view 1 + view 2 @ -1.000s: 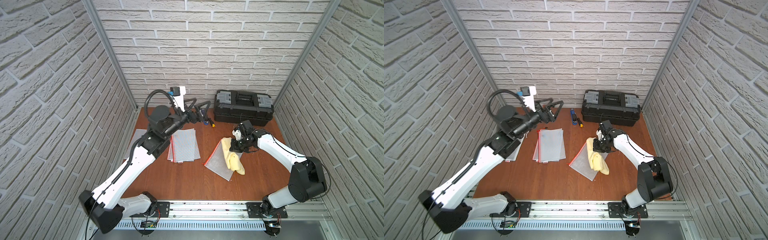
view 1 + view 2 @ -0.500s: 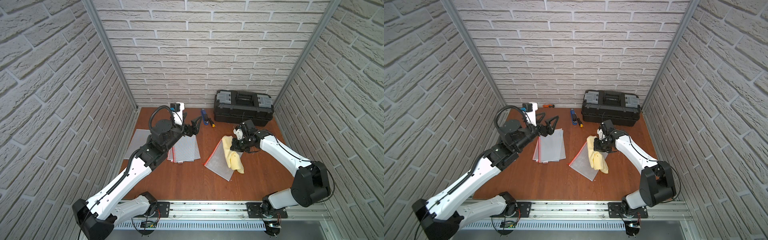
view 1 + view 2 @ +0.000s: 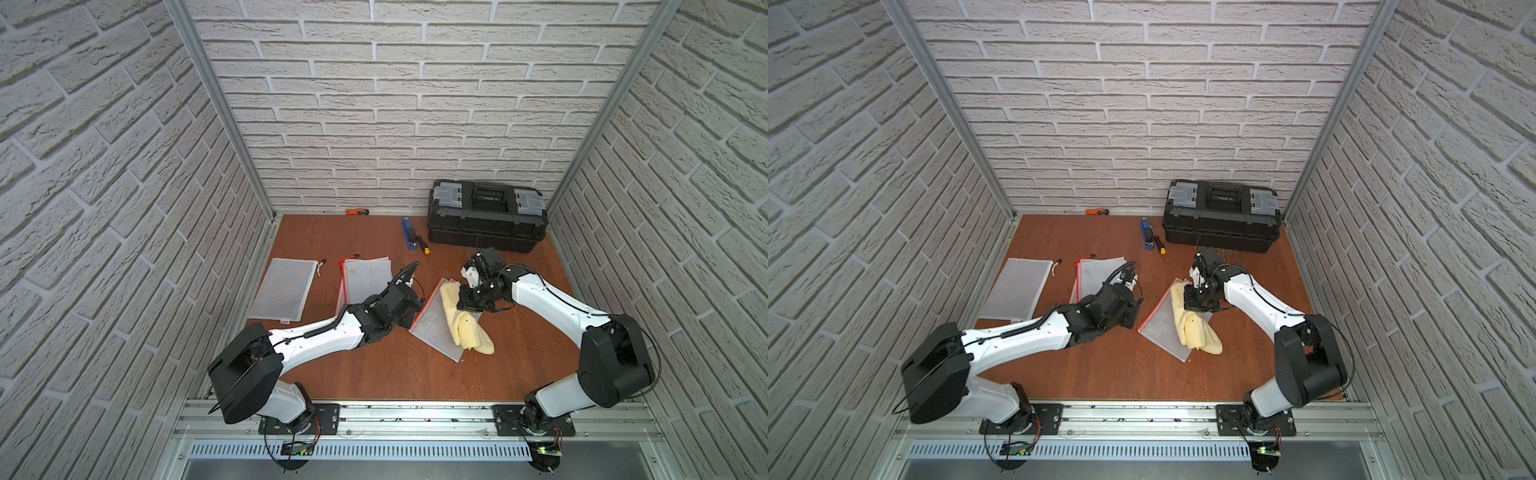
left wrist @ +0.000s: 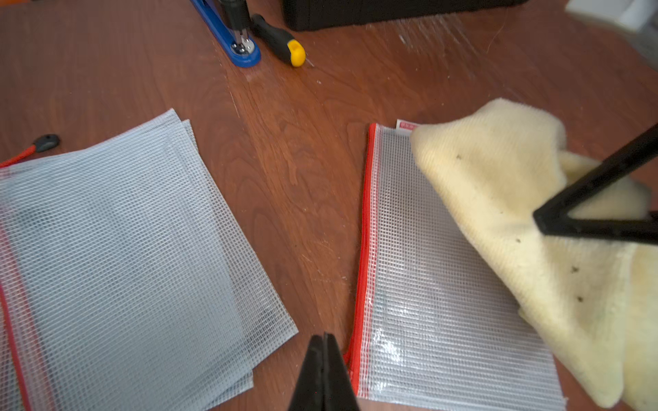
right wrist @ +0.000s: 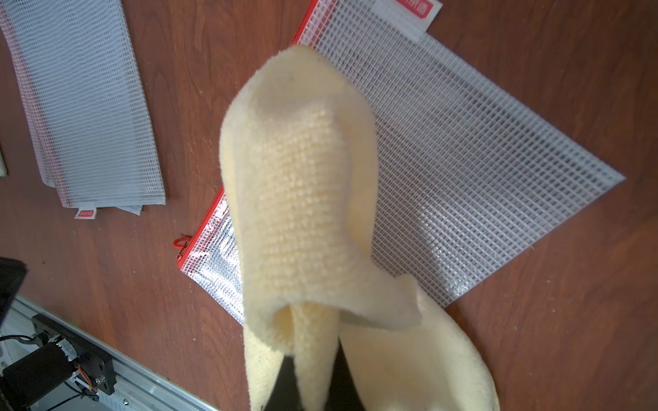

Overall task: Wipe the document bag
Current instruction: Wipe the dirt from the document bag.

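Your left hand (image 4: 323, 350) has dropped and shut empty just beside the red zip edge of the document bag (image 4: 445, 302) on the counter (image 4: 302, 160) — likely to steady it — while your right hand (image 3: 469, 304) grips the yellow cloth (image 5: 302, 213) draped over it.

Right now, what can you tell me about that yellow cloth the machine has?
The yellow cloth is pale, fluffy terry with a nubby looped pile and a few dark specks. It is crumpled and folded over, not spread flat. The right pincer is shut on one end. The rest drapes across the mesh document bag, and the loose end spills onto the wooden table.
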Available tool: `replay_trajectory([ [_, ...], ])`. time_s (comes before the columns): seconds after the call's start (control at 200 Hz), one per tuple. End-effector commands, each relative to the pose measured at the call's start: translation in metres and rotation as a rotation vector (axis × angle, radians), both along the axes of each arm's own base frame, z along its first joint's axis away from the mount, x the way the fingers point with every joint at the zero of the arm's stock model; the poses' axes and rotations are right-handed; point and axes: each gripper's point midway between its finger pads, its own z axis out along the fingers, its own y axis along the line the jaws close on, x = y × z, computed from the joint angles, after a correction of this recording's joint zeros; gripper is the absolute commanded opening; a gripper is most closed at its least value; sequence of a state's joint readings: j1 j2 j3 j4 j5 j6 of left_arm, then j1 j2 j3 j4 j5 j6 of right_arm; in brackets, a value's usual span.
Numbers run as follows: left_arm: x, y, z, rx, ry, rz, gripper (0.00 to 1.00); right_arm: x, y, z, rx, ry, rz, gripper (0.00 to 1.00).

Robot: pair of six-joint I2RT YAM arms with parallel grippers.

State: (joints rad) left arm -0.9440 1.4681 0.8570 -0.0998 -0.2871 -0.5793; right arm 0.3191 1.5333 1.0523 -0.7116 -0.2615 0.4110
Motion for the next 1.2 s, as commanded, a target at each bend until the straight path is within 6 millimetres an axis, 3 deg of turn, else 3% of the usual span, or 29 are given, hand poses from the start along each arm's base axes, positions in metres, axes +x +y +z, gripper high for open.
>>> replay_trajectory([
  [0.0,-0.002,-0.023,-0.003,-0.120,0.051,-0.012,0.02,0.006,0.017,-0.003,0.037,-0.015,0.021,0.02],
  [0.14,-0.014,-0.047,-0.022,-0.191,0.162,-0.087,0.00,0.004,0.033,-0.015,0.034,0.016,0.067,0.02],
  [0.32,-0.027,-0.061,-0.039,-0.224,0.259,-0.127,0.00,0.000,0.049,-0.023,0.024,0.035,0.117,0.02],
  [0.58,-0.046,-0.047,-0.049,-0.170,0.320,-0.126,0.00,-0.002,0.057,-0.040,0.022,0.082,0.123,0.02],
  [0.885,-0.061,-0.015,-0.080,-0.040,0.391,-0.059,0.00,0.001,0.058,-0.052,-0.007,0.103,0.132,0.02],
  [1.005,-0.059,-0.020,-0.089,-0.035,0.405,-0.068,0.00,0.002,0.058,-0.052,-0.011,0.107,0.139,0.02],
  [1.195,-0.052,-0.021,-0.085,-0.024,0.382,-0.064,0.00,0.000,0.057,-0.051,-0.014,0.112,0.145,0.02],
])
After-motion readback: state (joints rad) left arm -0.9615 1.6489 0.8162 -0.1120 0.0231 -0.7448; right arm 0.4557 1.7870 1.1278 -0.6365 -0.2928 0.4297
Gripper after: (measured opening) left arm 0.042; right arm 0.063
